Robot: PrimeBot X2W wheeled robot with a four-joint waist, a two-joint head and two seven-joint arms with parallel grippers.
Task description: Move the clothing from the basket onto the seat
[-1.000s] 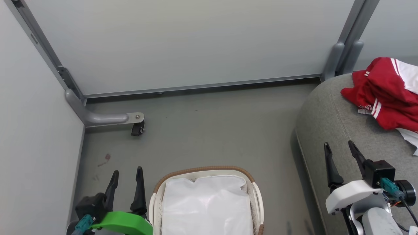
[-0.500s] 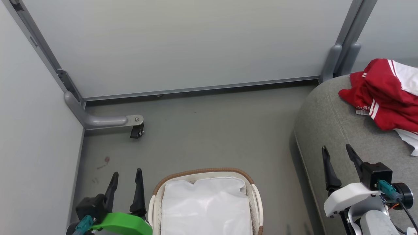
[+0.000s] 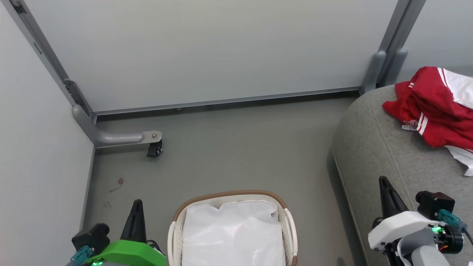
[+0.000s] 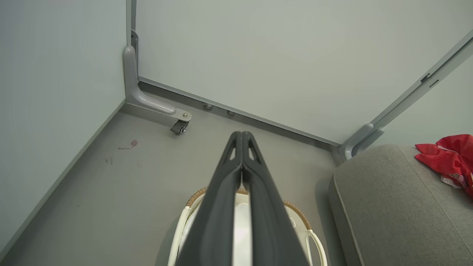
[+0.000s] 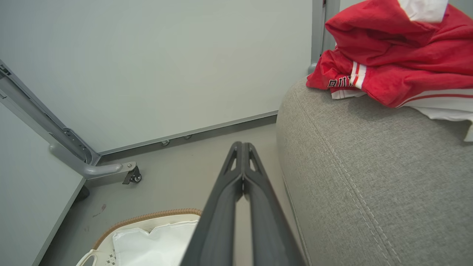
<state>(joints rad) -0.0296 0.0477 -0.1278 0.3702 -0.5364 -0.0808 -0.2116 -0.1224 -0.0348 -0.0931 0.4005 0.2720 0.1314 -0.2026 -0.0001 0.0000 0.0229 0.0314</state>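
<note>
The left end effector (image 3: 137, 208) stands low at the left, its fingers clenched together on nothing and pointing up, just beside the basket (image 3: 231, 194). Farther up, a grey bracket with a caster (image 3: 153, 147) juts from the left wall corner. Open floor (image 3: 236, 147) runs from the basket's brown rim to the back panel (image 3: 207, 51). The white liner (image 3: 232, 236) lies in the basket. At the right, the right end effector (image 3: 385, 186), likewise clenched and empty, stands by the rounded left edge of the seat (image 3: 369, 147). The clothing (image 3: 436, 111) lies heaped on the seat, well apart from that end effector.
</note>
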